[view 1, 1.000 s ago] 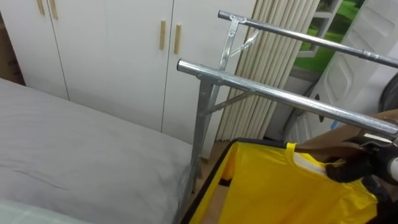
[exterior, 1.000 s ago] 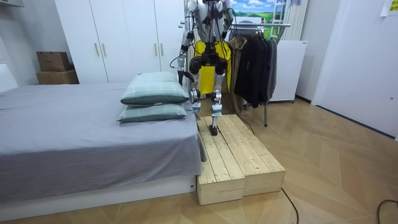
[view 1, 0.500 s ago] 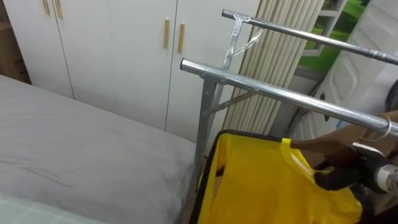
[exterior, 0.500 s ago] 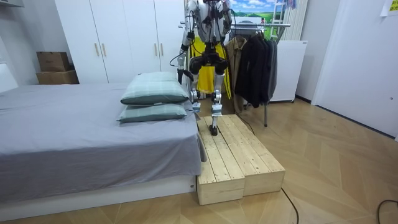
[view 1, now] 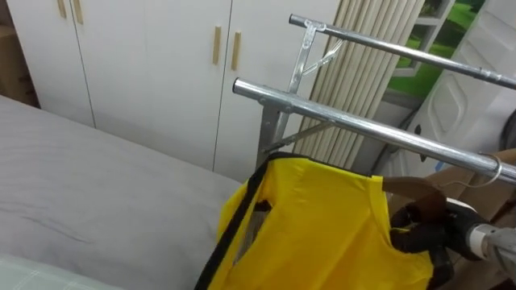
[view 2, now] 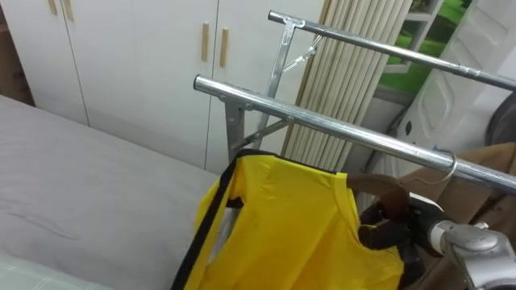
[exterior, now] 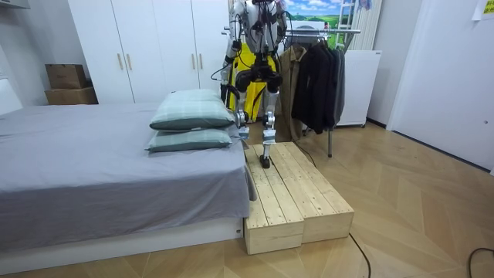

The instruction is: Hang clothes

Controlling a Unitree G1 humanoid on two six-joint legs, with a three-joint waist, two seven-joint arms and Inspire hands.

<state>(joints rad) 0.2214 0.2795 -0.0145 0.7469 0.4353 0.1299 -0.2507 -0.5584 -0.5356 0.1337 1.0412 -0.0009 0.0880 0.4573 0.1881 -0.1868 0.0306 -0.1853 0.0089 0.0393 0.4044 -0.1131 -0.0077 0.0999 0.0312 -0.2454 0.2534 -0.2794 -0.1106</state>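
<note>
Hidden/cut off: the top's [view 1: 322, 225] lower part runs out past the bottom edge in both eye views, so its hem isn't seen. The R hand [view 2: 389, 232] is partly behind the yellow cloth. Its dark fingers are curled tight at the neck, apparently round the wooden hanger [view 2: 379, 185], though the exact grip is hard to make out. A thin wire hook [view 2: 447, 167] sits on the near rail [view 1: 363, 129] by the right edge; can't tell whose hanger it belongs to. The L hand [exterior: 224, 83] is low at the robot's side in the room view, too small to read its fingers.

Top: yellow w/ a black trim strip [view 1: 230, 225]. It's held up just below and in front of the near rail, not on it. The neck is up and to the right, at the hand. The shoulder line runs roughly level along the rail, and its left end overlaps the rack's post [view 1: 268, 133]. The body drops straight down, long axis approx vertical, and the trim slants down-left.

A far rail [view 1: 395, 47] runs behind. The robot stands on a wooden platform [exterior: 289, 193] between the bed [exterior: 93, 166] and the rack, w/ dark coats [exterior: 316, 77] hung to the room view's right.
</note>
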